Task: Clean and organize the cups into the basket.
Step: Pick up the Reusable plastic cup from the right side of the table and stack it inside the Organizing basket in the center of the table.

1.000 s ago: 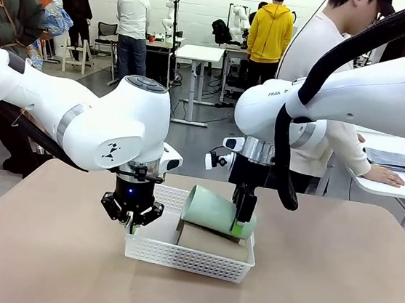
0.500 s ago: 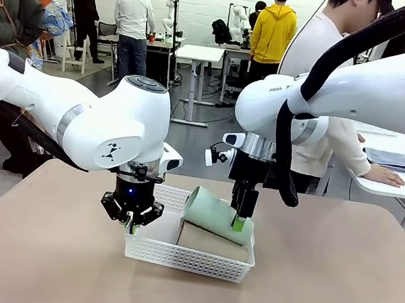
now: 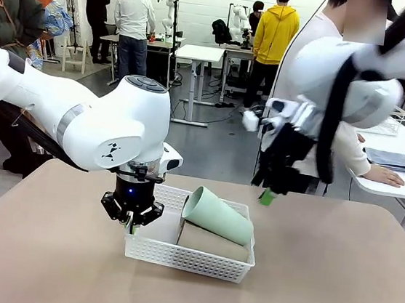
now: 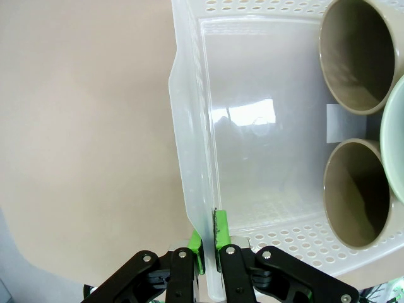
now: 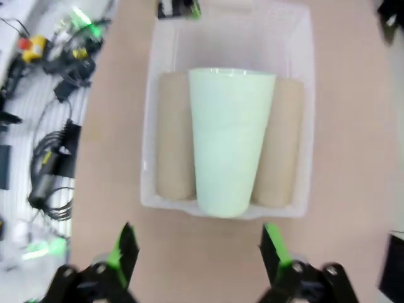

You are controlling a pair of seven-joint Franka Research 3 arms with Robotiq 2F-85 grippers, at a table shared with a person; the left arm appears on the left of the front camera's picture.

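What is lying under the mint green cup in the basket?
Two tan-brown cups lie side by side on the floor of the basket, and the mint green cup rests across both. The basket floor directly beneath them is covered.

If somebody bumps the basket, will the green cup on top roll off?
Probably it would shift. The green cup lies on its side across two brown cups, not in a slot. It's round, so likely rolls, though the groove between them may steady it. The basket looks thin and light.
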